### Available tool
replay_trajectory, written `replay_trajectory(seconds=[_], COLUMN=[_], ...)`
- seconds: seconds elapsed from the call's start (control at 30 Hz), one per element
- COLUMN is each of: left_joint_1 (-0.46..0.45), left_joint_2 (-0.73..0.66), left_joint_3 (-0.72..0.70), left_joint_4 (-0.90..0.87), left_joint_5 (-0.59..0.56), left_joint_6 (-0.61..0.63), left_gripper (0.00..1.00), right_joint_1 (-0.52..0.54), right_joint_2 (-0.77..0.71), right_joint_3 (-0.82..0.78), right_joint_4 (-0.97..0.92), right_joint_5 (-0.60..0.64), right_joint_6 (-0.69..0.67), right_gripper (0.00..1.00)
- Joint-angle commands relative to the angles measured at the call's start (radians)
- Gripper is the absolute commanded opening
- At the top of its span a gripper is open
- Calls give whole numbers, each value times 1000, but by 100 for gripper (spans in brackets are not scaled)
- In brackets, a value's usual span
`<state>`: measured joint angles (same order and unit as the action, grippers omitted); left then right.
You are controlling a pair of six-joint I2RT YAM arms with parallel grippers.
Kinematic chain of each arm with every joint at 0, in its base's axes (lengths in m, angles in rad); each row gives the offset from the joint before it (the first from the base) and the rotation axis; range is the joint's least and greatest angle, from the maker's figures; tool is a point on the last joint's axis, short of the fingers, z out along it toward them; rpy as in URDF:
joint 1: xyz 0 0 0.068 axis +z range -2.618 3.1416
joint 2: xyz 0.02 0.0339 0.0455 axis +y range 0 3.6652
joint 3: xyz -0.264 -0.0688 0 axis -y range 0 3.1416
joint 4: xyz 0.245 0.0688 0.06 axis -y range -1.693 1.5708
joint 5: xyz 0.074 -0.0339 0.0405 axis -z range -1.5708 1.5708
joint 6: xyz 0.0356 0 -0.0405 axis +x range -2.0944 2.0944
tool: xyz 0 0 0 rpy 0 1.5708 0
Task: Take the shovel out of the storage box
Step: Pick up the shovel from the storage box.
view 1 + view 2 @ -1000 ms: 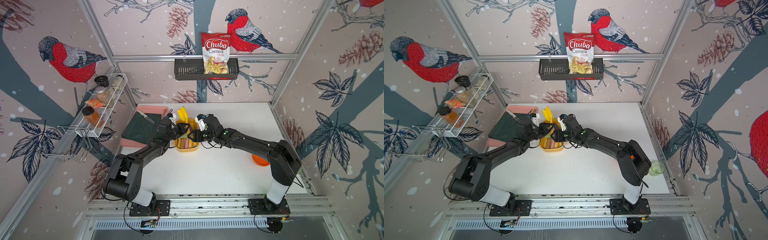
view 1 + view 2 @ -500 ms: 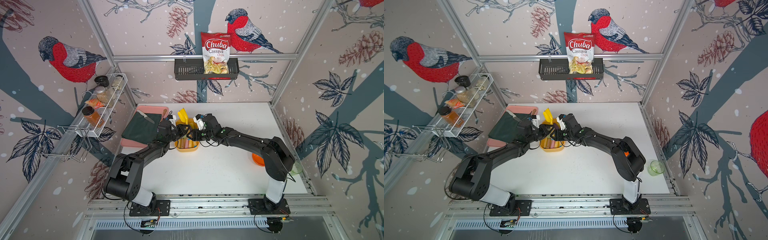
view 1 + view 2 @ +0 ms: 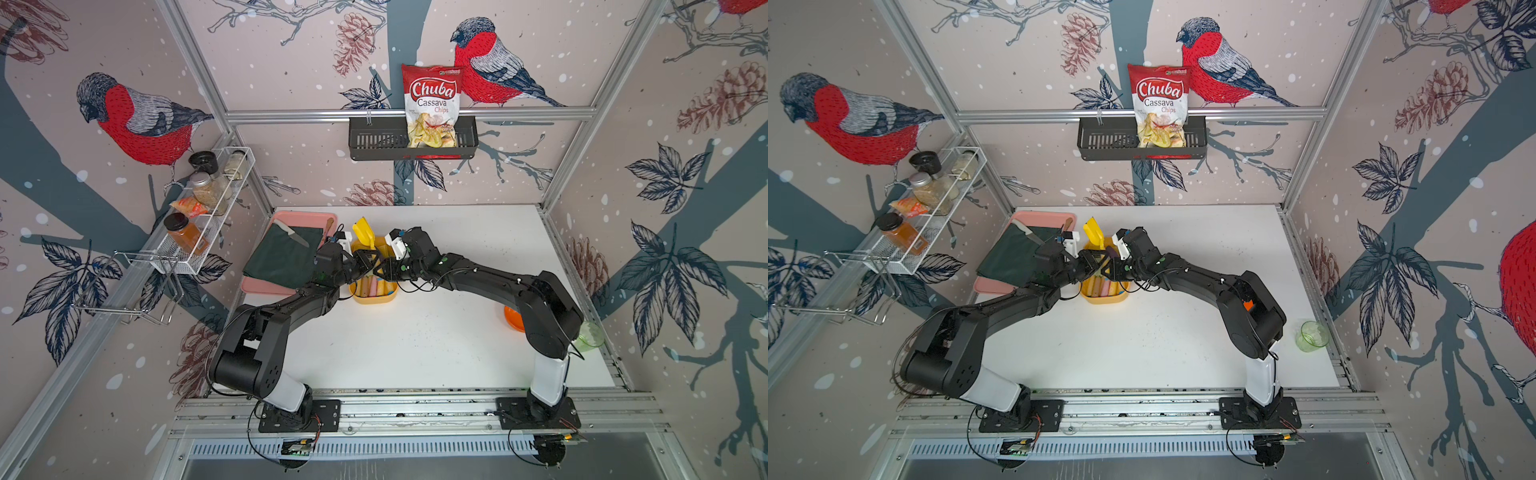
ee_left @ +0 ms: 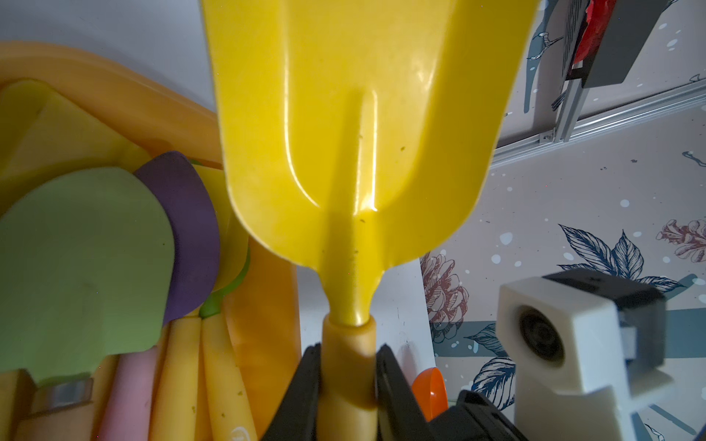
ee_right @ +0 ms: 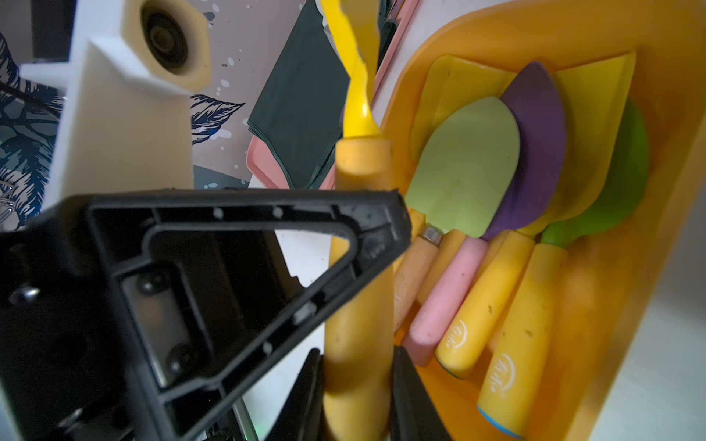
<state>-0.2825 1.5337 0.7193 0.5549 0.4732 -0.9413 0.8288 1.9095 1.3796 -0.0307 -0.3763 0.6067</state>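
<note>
The yellow shovel (image 3: pixel 363 231) (image 3: pixel 1093 230) stands tilted above the far end of the yellow-orange storage box (image 3: pixel 374 300) (image 3: pixel 1104 300), blade up. My left gripper (image 4: pixel 347 355) is shut on its orange-yellow handle just under the blade (image 4: pixel 363 133). My right gripper (image 5: pixel 357 362) is shut on the same handle (image 5: pixel 359 267) lower down, beside the box wall (image 5: pixel 611 305). In both top views the two grippers (image 3: pixel 371 264) (image 3: pixel 385 269) meet over the box. Inside the box lie several other toy tools (image 5: pixel 466 168) with green, purple and yellow blades.
A pink tray (image 3: pixel 305 216) with a dark green cloth (image 3: pixel 286 257) and a knife lies left of the box. An orange bowl (image 3: pixel 513 319) and a green cup (image 3: pixel 1311 336) sit at the right. A wire jar rack (image 3: pixel 208 208) and a basket with a chip bag (image 3: pixel 432 108) hang on the walls.
My right gripper has moved left to the shovel's handle and shut on it. The left gripper has kept its grip and barely moved.
</note>
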Motion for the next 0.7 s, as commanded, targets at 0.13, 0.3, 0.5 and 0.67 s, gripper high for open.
replay_trajectory(seconds=[0.13,0.3,0.5,0.67], left_joint_1=[0,1,23,36], left_joint_2=[-1,-23,-81,-112], left_joint_3=[-3,-3,-4,38], left_joint_4=[49,35,-27,-208], left_joint_5=[28,18,-15,-83], left_joint_6=[-1,1,21,129], left_gripper=[22,60,97,96], right_joint_1=[-2,-14,-64,-206], right_joint_2=[-1,-25,-105,-199], right_joint_3=[-14,-35,-110,-238], right_joint_4=[51,58,47,37], right_joint_5=[-24,-12,-1,-52], right_joint_6=[9,16,9,47], right_gripper=[19,14,14,14])
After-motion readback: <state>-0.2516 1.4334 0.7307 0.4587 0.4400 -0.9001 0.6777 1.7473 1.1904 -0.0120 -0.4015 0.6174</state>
